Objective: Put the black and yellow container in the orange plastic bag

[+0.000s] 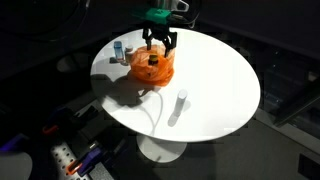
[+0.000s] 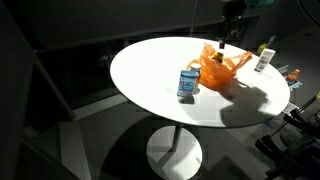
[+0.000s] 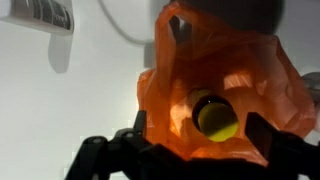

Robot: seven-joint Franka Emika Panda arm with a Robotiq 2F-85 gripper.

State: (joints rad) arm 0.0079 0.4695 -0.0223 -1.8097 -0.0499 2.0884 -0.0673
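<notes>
The orange plastic bag (image 1: pixel 152 68) stands on the round white table (image 1: pixel 215 85), and it also shows in an exterior view (image 2: pixel 222 70). In the wrist view the black container with a yellow top (image 3: pixel 213 115) sits inside the open orange bag (image 3: pixel 240 65). My gripper (image 1: pixel 160 42) hangs just above the bag with its fingers spread. In the wrist view the gripper (image 3: pixel 200 140) has one finger on each side of the bag's mouth, and neither finger touches the container. The gripper is open and empty.
A white cylinder (image 1: pixel 181 100) stands on the table's near side. A small bottle (image 1: pixel 118 48) stands beside the bag. A blue carton (image 2: pixel 188 83) and a white bottle (image 2: pixel 263 58) flank the bag. A labelled white object (image 3: pixel 45 12) shows in the wrist view's corner.
</notes>
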